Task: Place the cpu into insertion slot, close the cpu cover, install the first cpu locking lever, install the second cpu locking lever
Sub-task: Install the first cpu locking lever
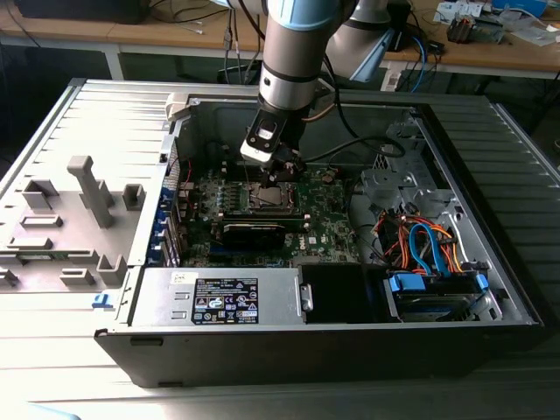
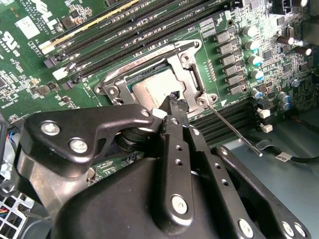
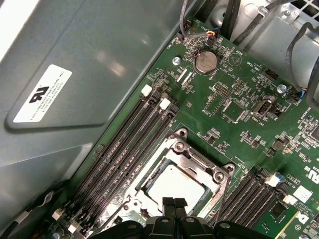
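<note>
Gripper (image 3: 173, 203) over seated cpu (image 3: 174, 185) — centre of the exterior view.
Jaws clenched, empty — likely for pushing; cpu cover (image 3: 199, 160) lies flat over the insertion slot (image 1: 267, 198), one locking lever (image 2: 234, 130) unlatched.

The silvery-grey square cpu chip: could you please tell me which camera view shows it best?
The first wrist view: the silvery-grey square cpu chip lies almost wholly visible inside the socket's metal frame. In the second wrist view the black tool covers part of it. In the exterior view it is a tiny patch under the arm.
</note>
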Motion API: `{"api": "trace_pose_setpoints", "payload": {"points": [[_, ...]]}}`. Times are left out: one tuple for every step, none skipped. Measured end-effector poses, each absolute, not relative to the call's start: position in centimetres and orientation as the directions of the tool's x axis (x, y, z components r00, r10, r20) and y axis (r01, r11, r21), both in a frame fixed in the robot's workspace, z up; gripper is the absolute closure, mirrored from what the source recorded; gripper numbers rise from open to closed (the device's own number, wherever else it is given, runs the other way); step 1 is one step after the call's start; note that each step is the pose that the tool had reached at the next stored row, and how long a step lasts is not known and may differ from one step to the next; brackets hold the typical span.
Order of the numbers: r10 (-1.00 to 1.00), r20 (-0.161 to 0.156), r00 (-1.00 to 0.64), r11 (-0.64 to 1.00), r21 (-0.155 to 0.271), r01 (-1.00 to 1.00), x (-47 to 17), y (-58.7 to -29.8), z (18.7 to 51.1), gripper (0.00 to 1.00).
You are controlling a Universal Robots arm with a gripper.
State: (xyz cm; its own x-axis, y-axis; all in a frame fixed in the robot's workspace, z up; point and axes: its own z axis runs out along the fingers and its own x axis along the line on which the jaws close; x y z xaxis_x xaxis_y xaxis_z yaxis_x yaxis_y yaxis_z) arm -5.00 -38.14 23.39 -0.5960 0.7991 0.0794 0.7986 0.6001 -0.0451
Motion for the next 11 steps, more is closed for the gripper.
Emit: {"api": "trace_pose_setpoints", "payload": {"points": [[0.798, 0.079, -0.597, 0.601, -0.045, 0.798, -5.0, -38.14, 23.39, 0.89], [0.797, 0.079, -0.599, 0.603, -0.045, 0.797, -5.0, -38.14, 23.39, 0.89], [0.796, 0.079, -0.599, 0.604, -0.045, 0.796, -5.0, -38.14, 23.39, 0.89], [0.796, 0.079, -0.601, 0.605, -0.045, 0.795, -5.0, -38.14, 23.39, 0.89], [0.794, 0.079, -0.602, 0.606, -0.045, 0.794, -5.0, -38.14, 23.39, 0.89], [0.793, 0.079, -0.603, 0.608, -0.045, 0.793, -5.0, -38.14, 23.39, 0.89], [0.793, 0.079, -0.605, 0.609, -0.045, 0.792, -5.0, -38.14, 23.39, 0.89], [0.791, 0.079, -0.606, 0.61, -0.045, 0.791, -5.0, -38.14, 23.39, 0.89], [0.79, 0.079, -0.607, 0.611, -0.045, 0.79, -5.0, -38.14, 23.39, 0.89], [0.79, 0.079, -0.608, 0.612, -0.045, 0.789, -5.0, -38.14, 23.39, 0.89], [0.789, 0.079, -0.609, 0.613, -0.045, 0.788, -5.0, -38.14, 23.39, 0.89]]}}
